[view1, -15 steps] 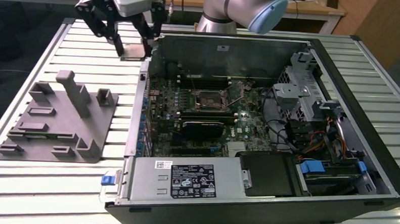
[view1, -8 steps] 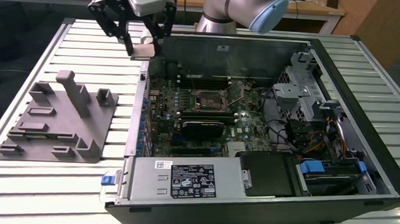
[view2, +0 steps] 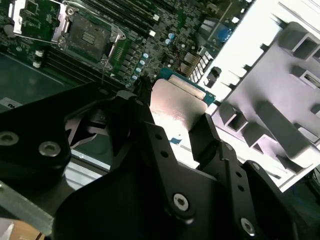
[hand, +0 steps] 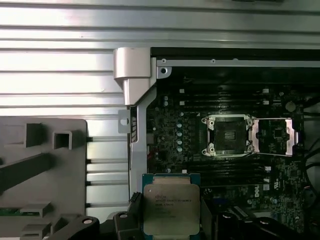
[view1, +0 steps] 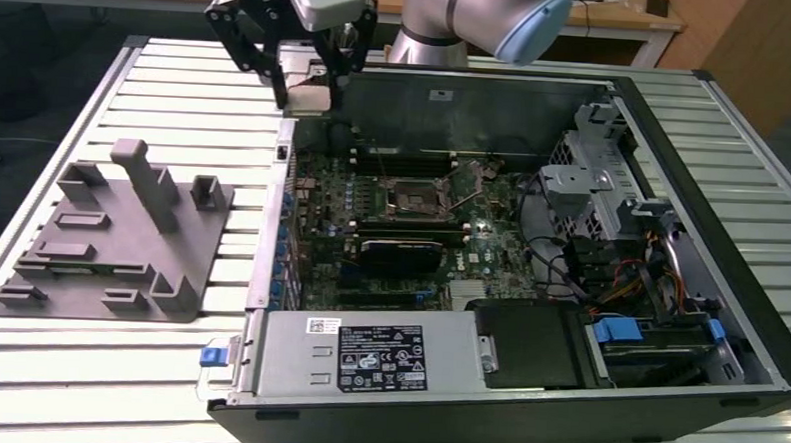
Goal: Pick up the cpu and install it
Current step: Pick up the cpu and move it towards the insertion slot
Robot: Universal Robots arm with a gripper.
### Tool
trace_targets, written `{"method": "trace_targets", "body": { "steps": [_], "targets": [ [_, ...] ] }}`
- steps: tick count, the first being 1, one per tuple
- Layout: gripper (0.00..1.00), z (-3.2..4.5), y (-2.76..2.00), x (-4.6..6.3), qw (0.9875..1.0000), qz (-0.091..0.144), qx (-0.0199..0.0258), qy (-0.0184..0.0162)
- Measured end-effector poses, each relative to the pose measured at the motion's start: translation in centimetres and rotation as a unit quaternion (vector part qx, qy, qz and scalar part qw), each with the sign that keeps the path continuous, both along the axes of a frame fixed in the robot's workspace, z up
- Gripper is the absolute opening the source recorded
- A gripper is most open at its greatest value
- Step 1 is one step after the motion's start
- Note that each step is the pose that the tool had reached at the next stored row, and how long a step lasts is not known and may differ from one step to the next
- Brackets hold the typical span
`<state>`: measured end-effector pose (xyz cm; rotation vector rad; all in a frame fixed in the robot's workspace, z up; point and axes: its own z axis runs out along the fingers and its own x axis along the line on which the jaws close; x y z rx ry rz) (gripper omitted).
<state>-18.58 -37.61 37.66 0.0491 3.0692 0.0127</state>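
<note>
My gripper (view1: pixel 305 82) is shut on the cpu (view1: pixel 309 100) and holds it in the air above the far left corner of the open computer case (view1: pixel 720 126), in the exterior view. In the first wrist view the cpu (hand: pixel 170 205) shows its silver-grey top and green rim between the black fingers (hand: pixel 131 220). The second wrist view shows the cpu (view2: pixel 175 102) clamped by its edges. The open socket (view1: pixel 411 194) sits mid-motherboard, its metal frame (hand: pixel 274 136) flipped open beside the socket (hand: pixel 229 135).
A grey moulded fixture (view1: pixel 115 234) lies on the slatted table (view1: pixel 42 366) at the exterior view's left of the case. Inside the case are a label-covered power supply (view1: pixel 363 355), a drive cage (view1: pixel 597 180) and cables (view1: pixel 620 281).
</note>
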Motion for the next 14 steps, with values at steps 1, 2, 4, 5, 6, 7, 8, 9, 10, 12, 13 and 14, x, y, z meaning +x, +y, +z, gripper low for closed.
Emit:
{"method": "trace_targets", "body": {
  "steps": [1,2,4,5,6,7,8,9,10,12,13,14],
  "targets": [
    [0.55,0.0,0.03,0.3,1.0,0.0,0.0,0.0002],
    [0.55,0.0,0.07,0.5,1.0,0.0,0.0,0.0004],
    [0.55,0.0,0.14,1.0,1.0,0.0,0.0,0.0008],
    [0.55,0.0,0.17,1.3,1.0,0.0,0.0,0.0009],
    [0.55,0.0,0.21,1.5,1.0,0.0,0.0,0.0011],
    [0.55,0.0,0.25,1.8,1.0,0.0,0.0,0.0012],
    [0.55,0.0,0.29,2.0,1.0,0.0,0.0,0.0014],
    [0.55,0.0,0.34,2.2,1.0,0.0,0.0,0.0015],
    [0.55,0.0,0.38,2.4,1.0,0.0,0.0,0.0017],
    [0.55,-0.01,0.51,2.8,1.0,0.0,0.0,0.0019],
    [0.55,-0.01,0.57,3.0,1.0,0.0,0.0,0.002],
    [0.55,-0.01,0.64,3.3,1.0,0.0,0.0,0.0021]
  ]
}}
